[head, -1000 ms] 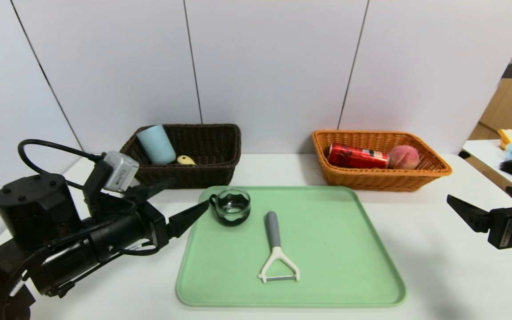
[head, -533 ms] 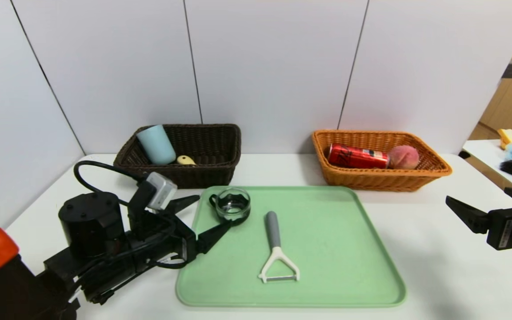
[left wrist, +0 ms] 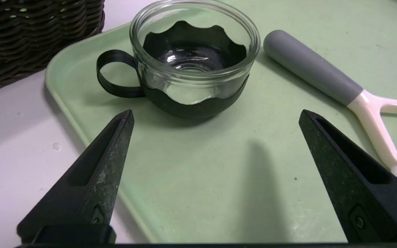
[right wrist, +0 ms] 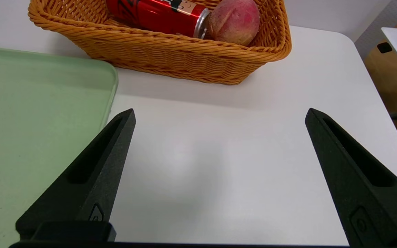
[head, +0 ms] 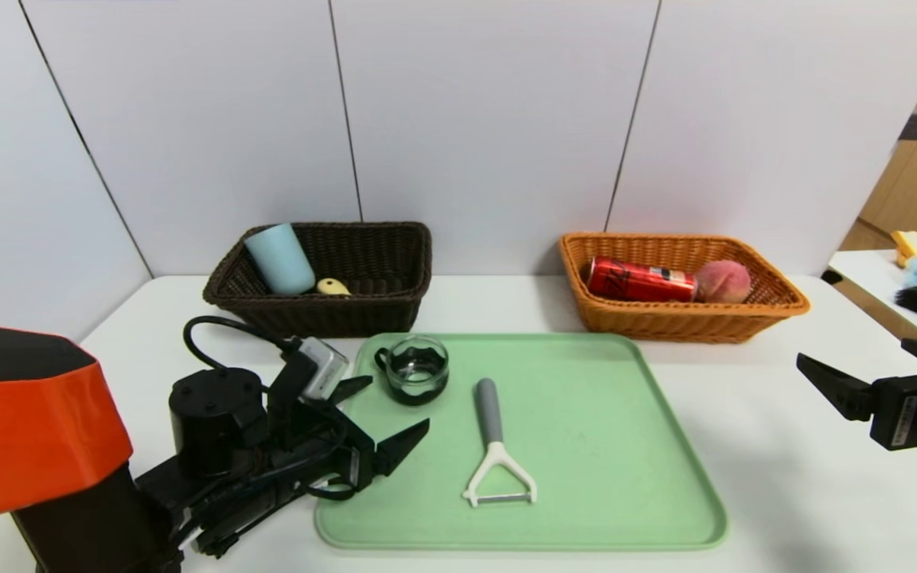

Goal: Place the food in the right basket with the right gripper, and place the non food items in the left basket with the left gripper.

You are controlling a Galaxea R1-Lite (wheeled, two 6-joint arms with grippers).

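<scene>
A glass cup in a black holder [head: 417, 369] [left wrist: 191, 65] and a grey-handled white peeler [head: 494, 446] [left wrist: 339, 93] lie on the green tray [head: 602, 446]. My left gripper [head: 399, 403] [left wrist: 216, 113] is open, low over the tray's left edge, just short of the cup, with nothing between its fingers. The dark left basket [head: 379, 314] holds a blue cup [head: 279, 259] and a small yellow item [head: 333, 286]. In the orange right basket [head: 665, 325] [right wrist: 171, 55] lie a red can [head: 640, 280] and a peach [head: 722, 282]. My right gripper [head: 852, 352] [right wrist: 220, 111] hangs open over bare table at the right.
Both baskets stand against the back wall behind the tray. A side table [head: 888, 278] at the far right carries a brush and other odds. White tabletop shows between the tray and the right gripper.
My left arm has swung down and toward the tray, from in front of the left basket to just before the glass cup. The right arm has not moved.
</scene>
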